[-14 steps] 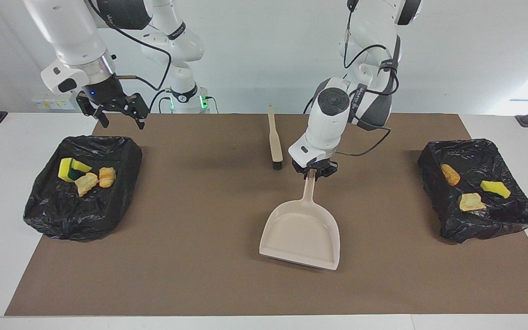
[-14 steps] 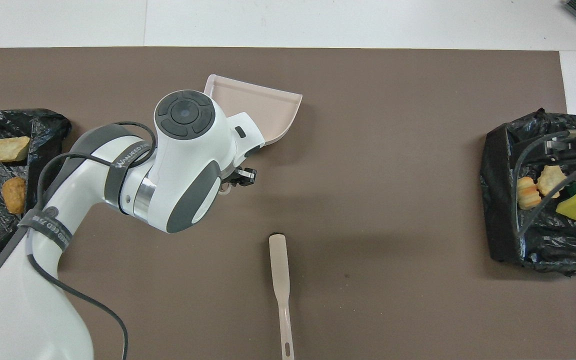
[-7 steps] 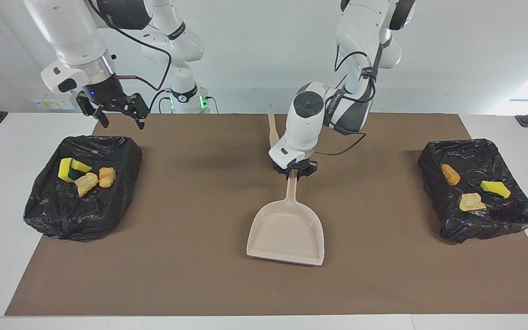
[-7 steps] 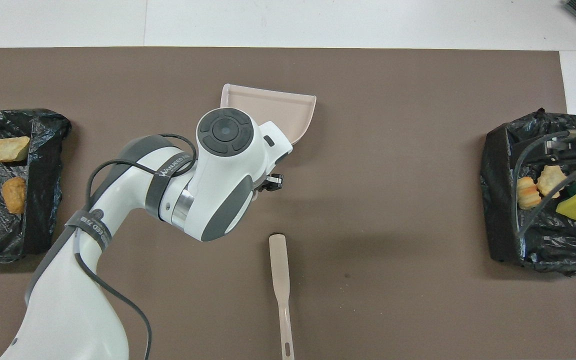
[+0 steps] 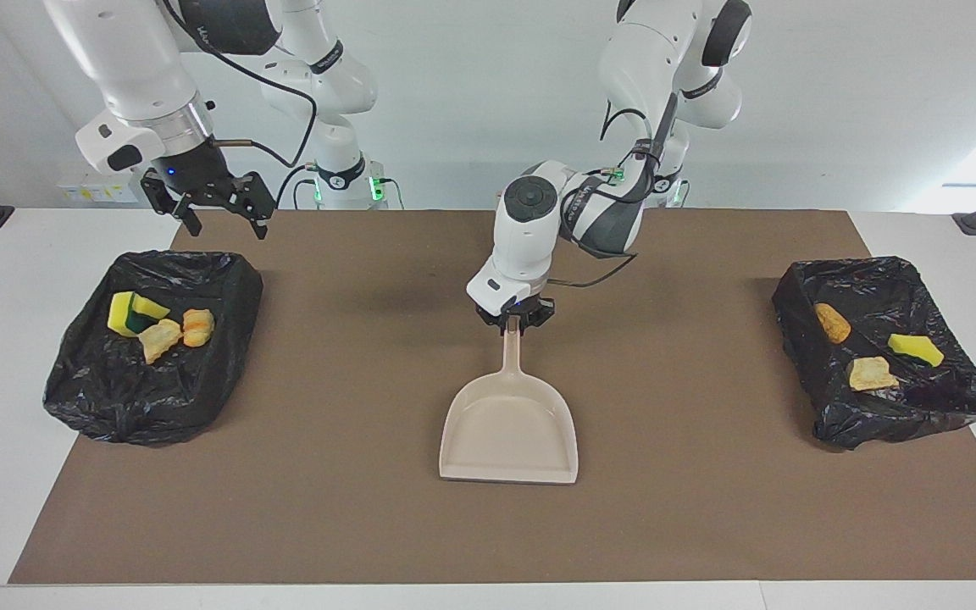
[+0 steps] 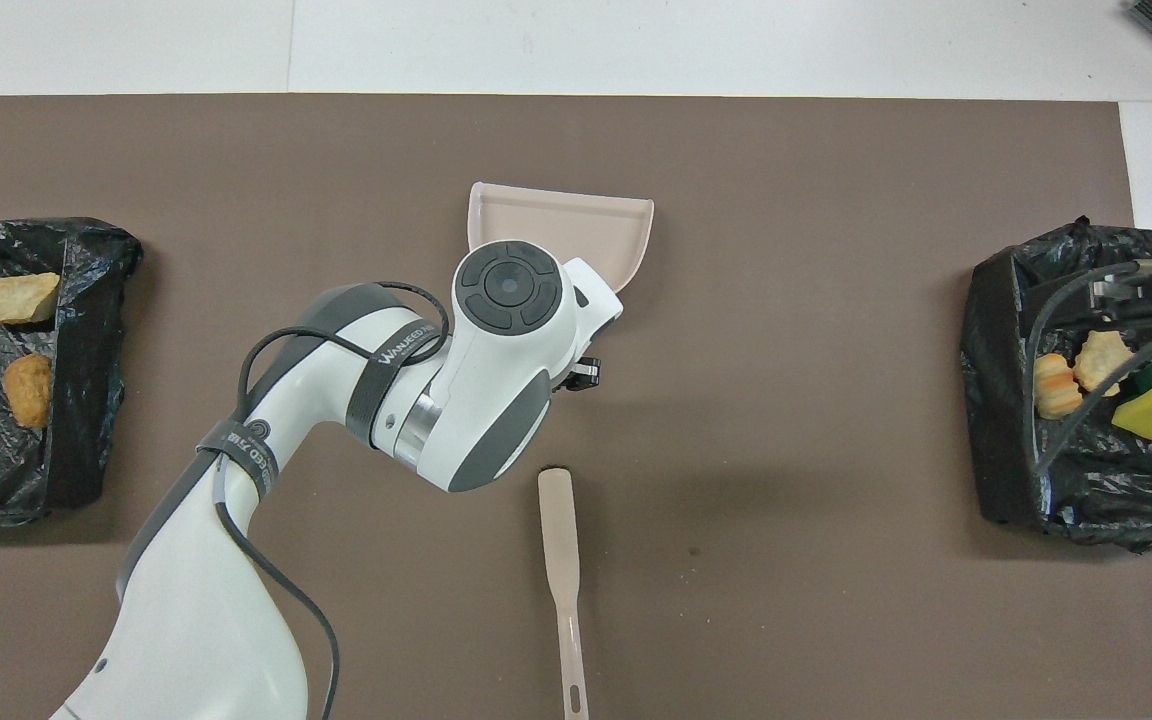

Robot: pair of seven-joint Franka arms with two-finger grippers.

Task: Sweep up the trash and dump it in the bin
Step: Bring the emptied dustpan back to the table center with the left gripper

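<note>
While the left gripper (image 5: pixel 512 326) stays clamped on the tip of the dustpan's handle, the beige dustpan (image 5: pixel 509 428) lies flat on the brown mat (image 5: pixel 352 398) at the middle of the table, its open mouth pointing away from the robots. Taking the dustpan as landmark: the beige brush (image 6: pixel 563 560) lies nearer to the robots than the pan, its length running toward them, apart from the pan. The right gripper (image 5: pixel 217 207) waits with fingers spread apart in the air above the robot-side edge of the black-lined bin (image 5: pixel 145 347) at the right arm's end of the table, well apart from the dustpan. This bin holds 4 pieces of trash: a yellow-and-green sponge (image 5: pixel 134 312), a pale tan chunk (image 5: pixel 159 339) and an orange-striped lump (image 5: pixel 197 326); the 4th is a second yellow sponge piece touching the first. A second black-lined bin (image 5: pixel 882 347) at the left arm's end holds 3 pieces: an orange-brown oval lump (image 5: pixel 832 322), a yellow-green sponge (image 5: pixel 915 348) and a tan foam chunk (image 5: pixel 870 373). No scrap lies in the pan.
</note>
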